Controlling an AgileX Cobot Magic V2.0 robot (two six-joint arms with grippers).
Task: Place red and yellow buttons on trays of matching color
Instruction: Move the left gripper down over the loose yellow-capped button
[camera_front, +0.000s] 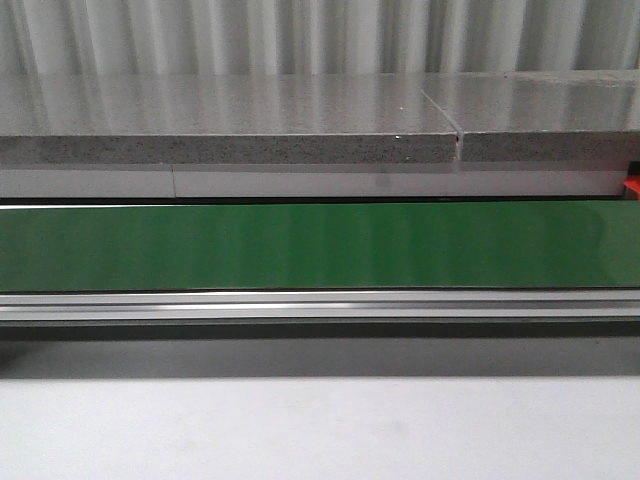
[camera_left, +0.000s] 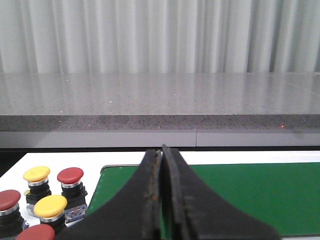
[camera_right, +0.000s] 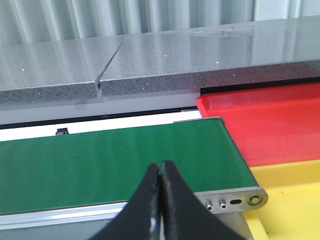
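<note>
Front view gives you only the green conveyor belt (camera_front: 300, 245) running across the frame, a grey stone shelf (camera_front: 220, 125) behind it, a metal rail (camera_front: 320, 305) along its near edge and a sliver of red (camera_front: 632, 186) at the far right edge; neither arm shows there. Left wrist view: your left gripper (camera_left: 162, 152) has its jaws pressed together, nothing between them, tips over the end of the belt (camera_left: 250, 195). Beside that belt end sit the buttons on a white surface: a yellow button (camera_left: 36, 173), a red button (camera_left: 70, 175), another yellow one (camera_left: 50, 205), a red one (camera_left: 9, 200) cut by the frame edge and a further red cap (camera_left: 35, 233) at the bottom. All stand upright, clustered close, apart from the gripper. Right wrist view: your right gripper (camera_right: 161, 167) is also closed tight and empty, above the other belt end (camera_right: 115, 160). Just past that end lie the red tray (camera_right: 270, 125) and the yellow tray (camera_right: 290, 200), side by side and touching, no buttons visible in either.
</note>
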